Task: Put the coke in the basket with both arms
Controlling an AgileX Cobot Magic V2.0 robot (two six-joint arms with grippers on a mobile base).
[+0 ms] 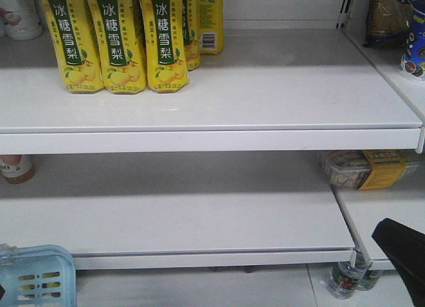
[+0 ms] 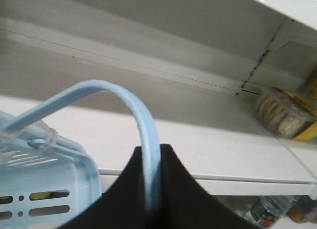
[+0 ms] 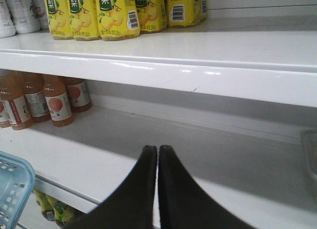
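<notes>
The light-blue basket shows at the bottom left of the front view, and its corner also shows in the left wrist view and the right wrist view. My left gripper is shut on the basket's light-blue strap handle, which arches up from the rim. My right gripper is shut and empty, in front of the middle shelf; its black body shows at the lower right of the front view. The coke is out of view.
White shelves fill the view. Yellow pear-drink cartons stand on the upper shelf at the back left. Orange-juice bottles stand on the middle shelf at the left. A clear snack tub sits at the right. Bottles stand under the bottom shelf.
</notes>
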